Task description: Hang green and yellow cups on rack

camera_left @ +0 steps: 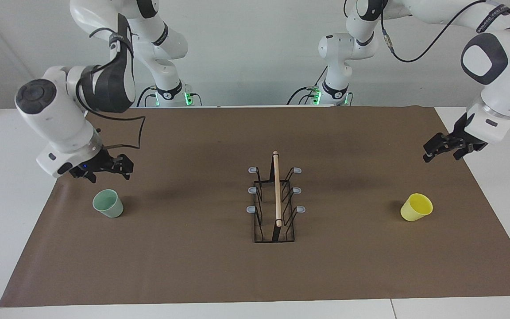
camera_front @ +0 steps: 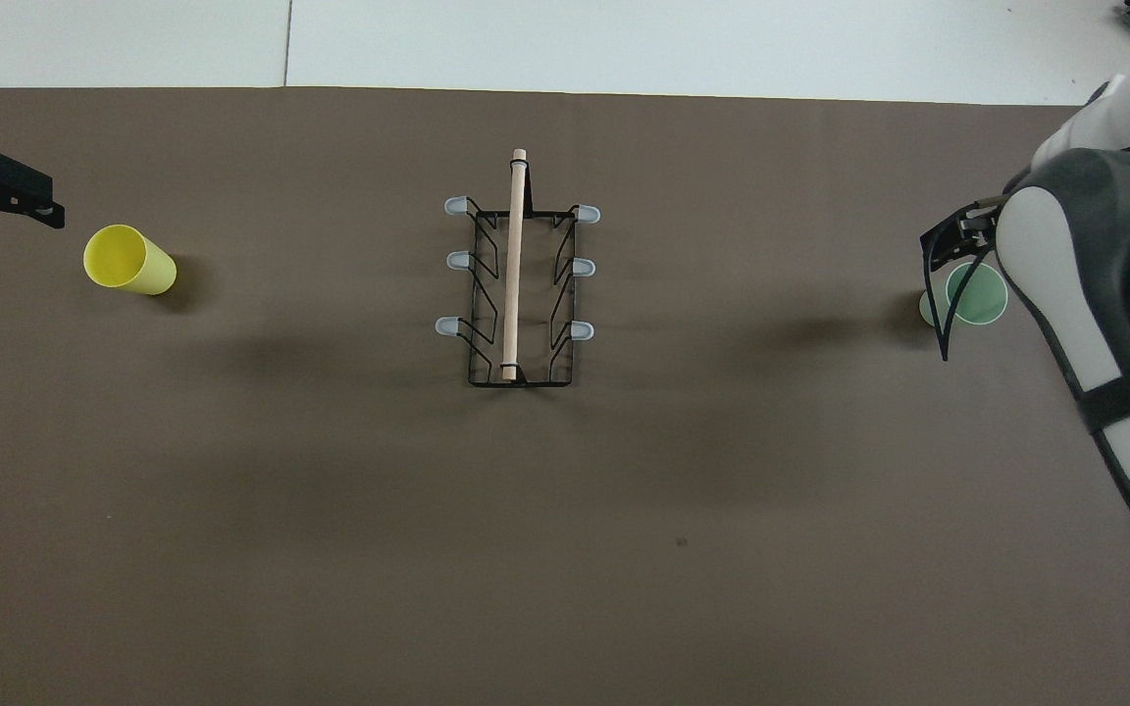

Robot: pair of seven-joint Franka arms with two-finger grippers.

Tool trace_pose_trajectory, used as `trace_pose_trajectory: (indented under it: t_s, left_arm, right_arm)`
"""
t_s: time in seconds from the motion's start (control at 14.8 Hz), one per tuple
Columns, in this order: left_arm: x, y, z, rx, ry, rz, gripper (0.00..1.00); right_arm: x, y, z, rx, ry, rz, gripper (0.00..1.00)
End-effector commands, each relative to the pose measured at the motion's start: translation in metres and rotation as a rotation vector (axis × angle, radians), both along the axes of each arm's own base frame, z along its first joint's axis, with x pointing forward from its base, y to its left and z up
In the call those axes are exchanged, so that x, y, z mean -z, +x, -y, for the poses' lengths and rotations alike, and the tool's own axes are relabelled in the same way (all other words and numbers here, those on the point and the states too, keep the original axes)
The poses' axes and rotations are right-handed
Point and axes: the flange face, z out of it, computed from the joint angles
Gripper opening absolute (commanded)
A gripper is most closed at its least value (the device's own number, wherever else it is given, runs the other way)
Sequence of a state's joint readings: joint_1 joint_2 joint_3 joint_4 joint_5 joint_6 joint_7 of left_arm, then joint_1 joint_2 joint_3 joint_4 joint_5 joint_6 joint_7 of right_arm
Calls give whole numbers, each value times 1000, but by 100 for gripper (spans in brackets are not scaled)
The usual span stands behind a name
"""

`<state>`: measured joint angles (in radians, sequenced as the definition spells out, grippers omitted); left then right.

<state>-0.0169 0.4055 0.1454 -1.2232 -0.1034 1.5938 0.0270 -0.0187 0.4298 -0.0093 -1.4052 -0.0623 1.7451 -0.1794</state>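
The white worktop [camera_left: 11, 212] carries a brown paper mat [camera_left: 193, 266] that covers most of it. Going from the robots' end outward, the right gripper [camera_left: 104, 170] hangs in the air above the mat just robot-ward of the pale mint green plastic tumbler [camera_left: 108, 204], touching nothing, its fingers [camera_left: 126, 167] spread apart and empty. The left gripper [camera_left: 443, 148] hangs over the mat's edge at the left arm's end, likewise empty with its fingers spread, clear of the bright yellow plastic tumbler [camera_left: 416, 207]. The black wire rack with a light wooden rod along its top and grey-tipped prongs [camera_left: 276, 199] stands at the middle of the mat, its rod running away from the robots and all six prongs bare. The green tumbler stands mouth up toward the right arm's end, the yellow one mouth up toward the left arm's end, each well apart from the rack and level with its farther half.
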Motion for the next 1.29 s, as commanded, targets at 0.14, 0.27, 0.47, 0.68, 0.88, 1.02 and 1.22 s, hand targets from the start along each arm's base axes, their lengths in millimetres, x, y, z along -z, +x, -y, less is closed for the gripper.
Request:
trace_pose_trajectory:
  t_s: [0.14,0.27,0.47,0.68,0.88,1.02,1.22]
  left_arm:
    - [53,51,-29,-259,-11,-18,100]
    - [78,61,-41,-453,-47,-16,100]
    - [100,62,-62,-583,-55,-50,100]
    - [122,67,-79,-836,-100,-59,100]
    - [149,67,-102,-1081,-152,-92,100]
    - [173,70,-122,-1244,-182,-98,100]
    - [194,65,-150,-1465,-271,-161,100]
  right_arm:
    - [53,40,-12,-340,-121,-32,100]
    - [74,50,-23,-548,-214,-87,100]
    - [100,45,-52,-878,-352,-204,100]
    - [128,23,-62,-1082,-387,-299,100]
    - [146,5,-64,-1166,-454,-330,100]
    - [151,-4,-61,-1177,-460,-353,100]
    - [162,-16,-61,-1186,-502,-364,100]
